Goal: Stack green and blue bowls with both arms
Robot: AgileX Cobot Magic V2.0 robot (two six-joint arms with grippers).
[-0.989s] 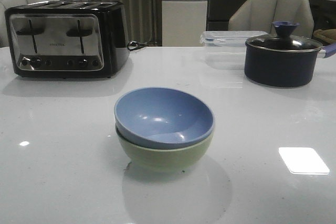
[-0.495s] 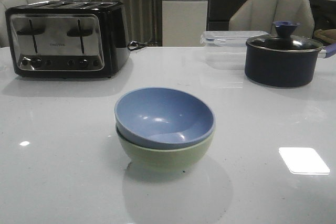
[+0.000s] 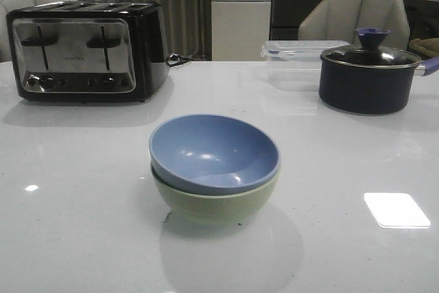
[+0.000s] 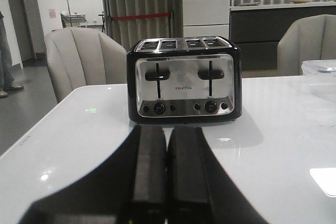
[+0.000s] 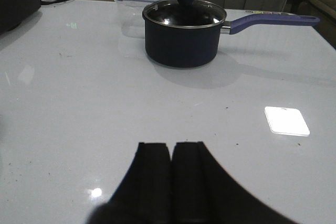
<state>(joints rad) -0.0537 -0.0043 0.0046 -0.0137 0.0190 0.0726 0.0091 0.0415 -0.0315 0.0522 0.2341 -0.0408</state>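
In the front view the dusty blue bowl [image 3: 214, 151] rests nested inside the pale green bowl [image 3: 214, 202] at the middle of the white table. Neither arm shows in that view. In the left wrist view my left gripper [image 4: 167, 129] is shut with nothing between its fingers, pointing toward the toaster and away from the bowls. My right gripper [image 5: 171, 145] is likewise shut and empty in the right wrist view, facing the dark pot. Neither wrist view shows the bowls.
A black and chrome toaster [image 3: 86, 49] stands at the back left. A dark lidded pot [image 3: 367, 77] with a blue handle sits at the back right, a clear plastic container [image 3: 295, 56] beside it. Chairs stand behind the table.
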